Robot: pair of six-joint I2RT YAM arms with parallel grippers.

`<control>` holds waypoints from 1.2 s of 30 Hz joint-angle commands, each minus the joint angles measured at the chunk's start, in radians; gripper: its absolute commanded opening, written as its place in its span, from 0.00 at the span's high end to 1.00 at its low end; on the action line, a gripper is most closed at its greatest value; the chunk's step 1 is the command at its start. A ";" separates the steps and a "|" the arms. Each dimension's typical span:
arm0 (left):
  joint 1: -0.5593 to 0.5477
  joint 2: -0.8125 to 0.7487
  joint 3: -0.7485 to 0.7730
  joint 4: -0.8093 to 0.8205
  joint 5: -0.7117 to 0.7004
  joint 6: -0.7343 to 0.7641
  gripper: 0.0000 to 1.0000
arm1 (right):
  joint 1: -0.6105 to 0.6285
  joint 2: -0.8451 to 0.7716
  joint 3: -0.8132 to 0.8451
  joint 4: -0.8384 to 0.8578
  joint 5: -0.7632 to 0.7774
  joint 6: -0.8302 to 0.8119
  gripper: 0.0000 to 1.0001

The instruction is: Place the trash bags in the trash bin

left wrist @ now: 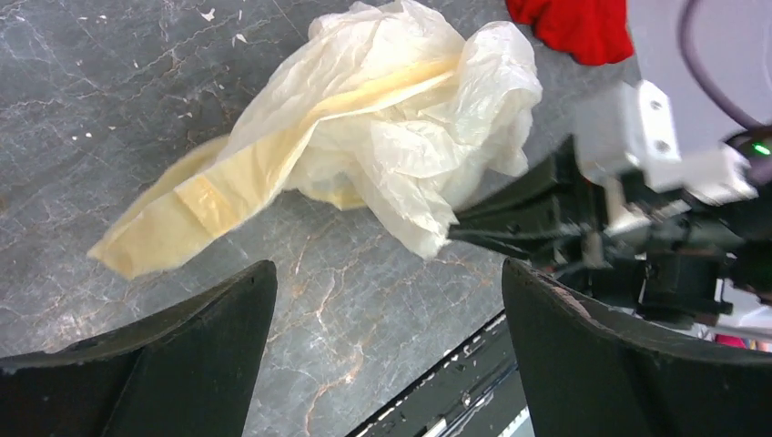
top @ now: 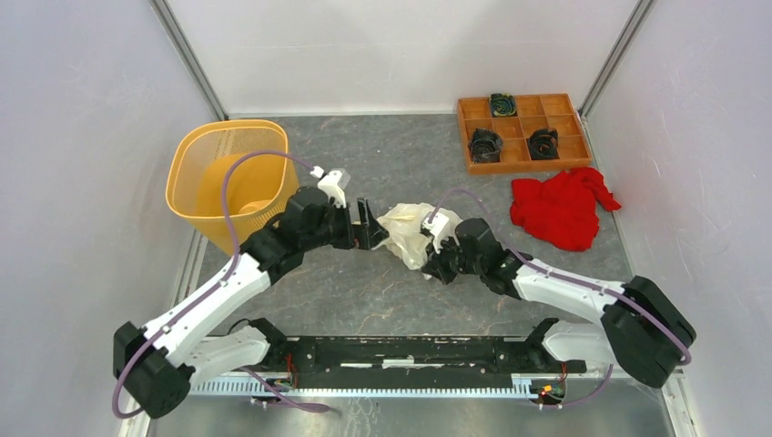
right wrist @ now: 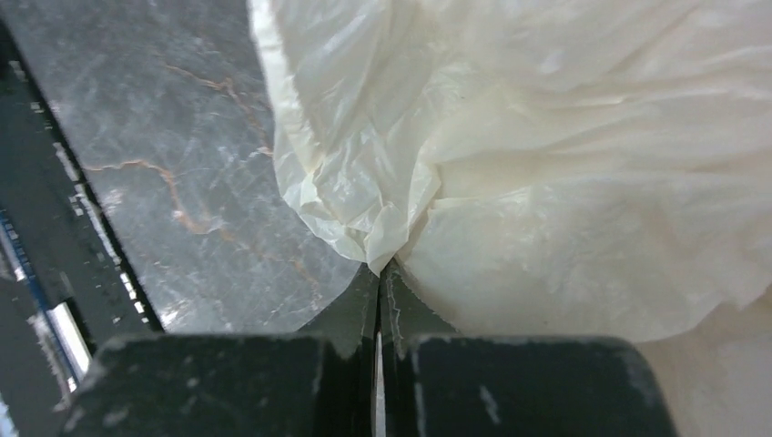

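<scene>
The crinkly cream-white trash bag (top: 407,229) lies bunched on the grey table between my two grippers; it also shows in the left wrist view (left wrist: 382,137) and fills the right wrist view (right wrist: 564,164). My right gripper (top: 430,259) is shut on a fold at the bag's near right edge (right wrist: 380,266); it shows pinching the bag in the left wrist view (left wrist: 460,232). My left gripper (top: 373,226) is open and empty (left wrist: 390,269), just left of the bag, not touching it. The orange-yellow lattice trash bin (top: 187,196) stands upright at the far left, behind my left arm.
A red cloth (top: 560,209) lies to the right of the bag; its corner shows in the left wrist view (left wrist: 578,23). A flat orange compartment tray (top: 523,167) with black items sits at the back right. The black base rail (top: 410,350) runs along the near edge.
</scene>
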 commanded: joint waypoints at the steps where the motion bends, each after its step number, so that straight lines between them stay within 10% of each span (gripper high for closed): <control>1: -0.007 0.093 0.103 0.026 -0.050 0.044 0.02 | -0.001 -0.108 0.023 -0.032 -0.065 -0.038 1.00; 23: -0.007 0.138 0.021 -0.024 -0.165 0.132 0.01 | -0.001 -0.372 0.000 -0.275 0.061 -0.079 1.00; 29: -0.007 0.098 -0.107 0.221 0.164 0.059 0.26 | -0.002 -0.398 0.067 -0.340 0.134 -0.070 1.00; 36: -0.008 -0.014 -0.114 0.104 0.111 0.074 0.93 | -0.002 -0.373 0.165 -0.403 0.394 -0.021 0.99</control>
